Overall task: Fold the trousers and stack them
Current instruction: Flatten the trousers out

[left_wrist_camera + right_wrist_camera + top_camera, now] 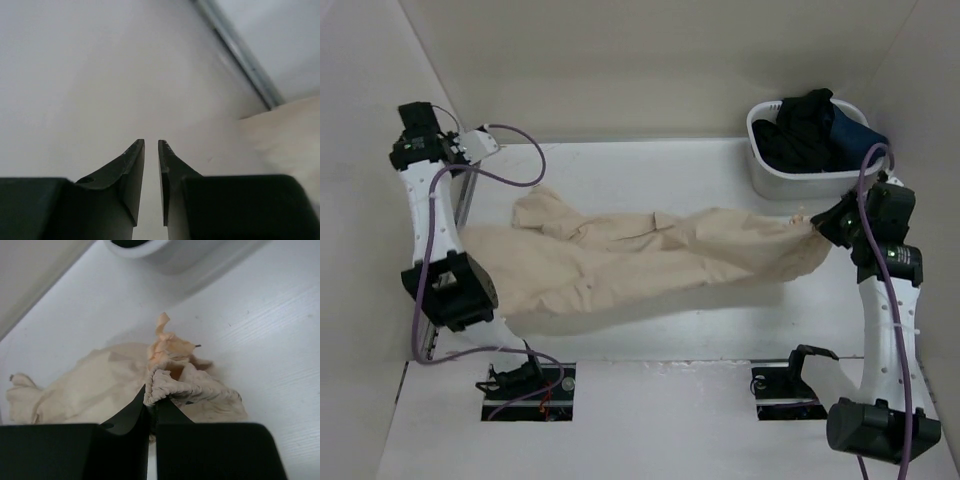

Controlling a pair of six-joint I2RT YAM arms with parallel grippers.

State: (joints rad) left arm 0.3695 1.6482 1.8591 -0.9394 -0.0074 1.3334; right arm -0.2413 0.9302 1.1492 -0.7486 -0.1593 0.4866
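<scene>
The beige trousers [650, 260] lie stretched left to right across the white table, wrinkled, with one end bunched at the right. My right gripper [817, 222] is shut on that bunched edge of the trousers [100, 385], and the cloth is pinched between its fingertips [153, 390] well above the tabletop. My left gripper [485, 142] is at the far left rear, apart from the cloth. Its jaws [151, 142] stand a narrow gap apart with only bare wall between them. A corner of the trousers [295, 135] shows at the right edge of the left wrist view.
A white basket [765, 170] holding black and dark-blue garments [815, 125] stands at the back right, close behind my right gripper. Its wall [165, 252] shows at the top of the right wrist view. White walls enclose the table, and a metal rail [245, 60] runs along the left side.
</scene>
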